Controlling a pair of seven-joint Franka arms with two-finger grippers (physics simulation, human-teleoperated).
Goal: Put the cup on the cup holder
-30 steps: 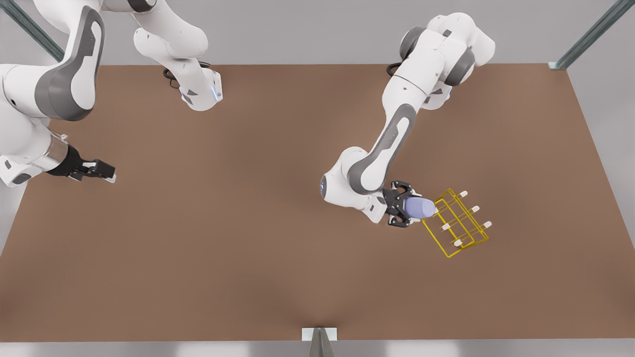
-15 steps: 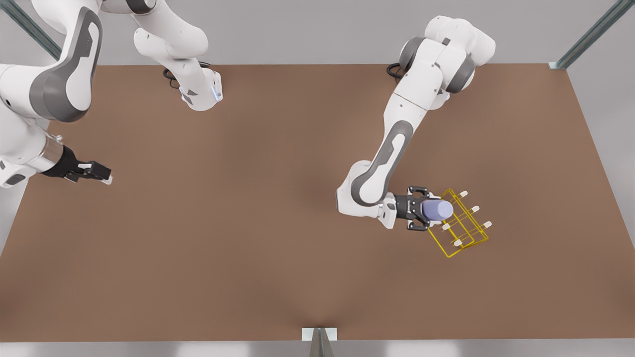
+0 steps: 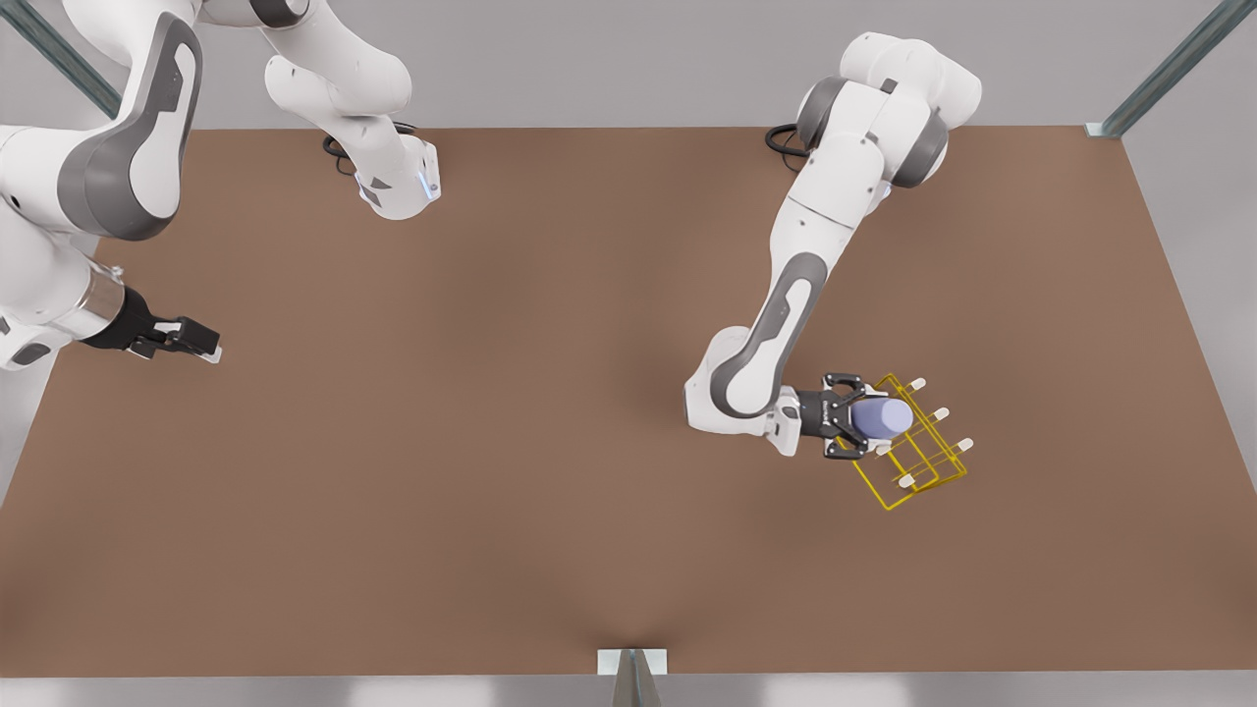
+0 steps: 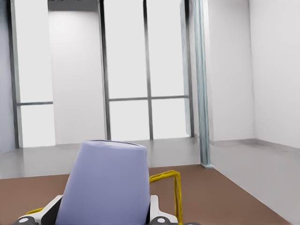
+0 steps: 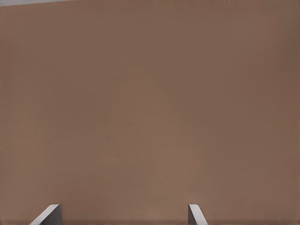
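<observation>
One lavender cup (image 3: 881, 417), clamped in the left gripper (image 3: 864, 428), lay over one yellow six-pegged cup holder (image 3: 918, 462). The right gripper (image 3: 201, 344) waited, fingers (image 5: 49, 214) spread, above the table (image 3: 491, 491).

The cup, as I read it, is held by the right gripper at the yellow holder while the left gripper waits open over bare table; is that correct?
Not quite: the arms are swapped. The left wrist view shows the cup between the left gripper's fingers at the cup holder. The right gripper waits open over bare table, as the right wrist view shows.
</observation>
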